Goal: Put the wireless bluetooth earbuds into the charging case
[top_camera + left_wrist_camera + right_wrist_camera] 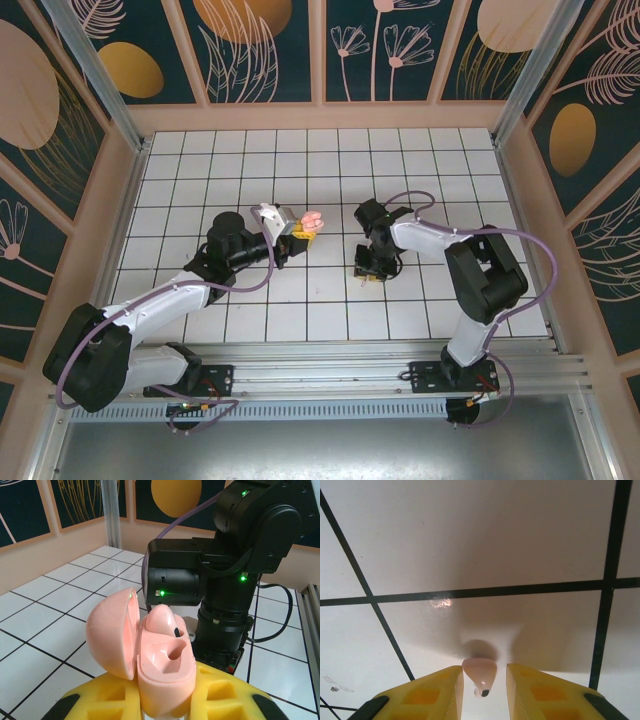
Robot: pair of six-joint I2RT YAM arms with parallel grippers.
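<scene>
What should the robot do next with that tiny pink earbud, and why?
Probably close the right gripper on the small pale pink earbud and carry it toward the open pink rounded charging case held by the left gripper. One bud already sits inside; the socket beside it looks empty.

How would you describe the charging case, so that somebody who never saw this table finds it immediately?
Look at the white tiled table, then at the left gripper near its middle. Shut between its yellow fingers is the charging case: pale pink and rounded, lid open, one earbud seated beside an empty socket.
</scene>
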